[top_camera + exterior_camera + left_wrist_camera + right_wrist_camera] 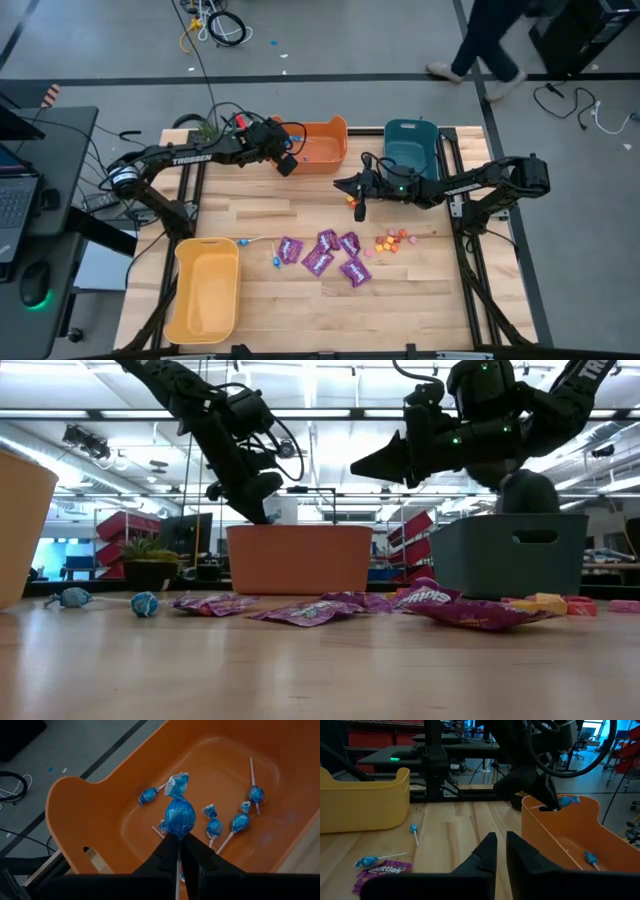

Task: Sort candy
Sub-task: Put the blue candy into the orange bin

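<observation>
The left gripper pinches a lollipop by its stick over the orange bin, ready to drop. The right gripper, fingers slightly apart and empty, hovers above the table; the packets probably come next.

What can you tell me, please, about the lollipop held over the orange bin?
The lollipop has a round head in shiny blue wrapping twisted into a tuft, on a thin pale stick. The left tool pinches it by the stick, head pointing away, above the orange bin, where several similar lollipops lie.
</observation>
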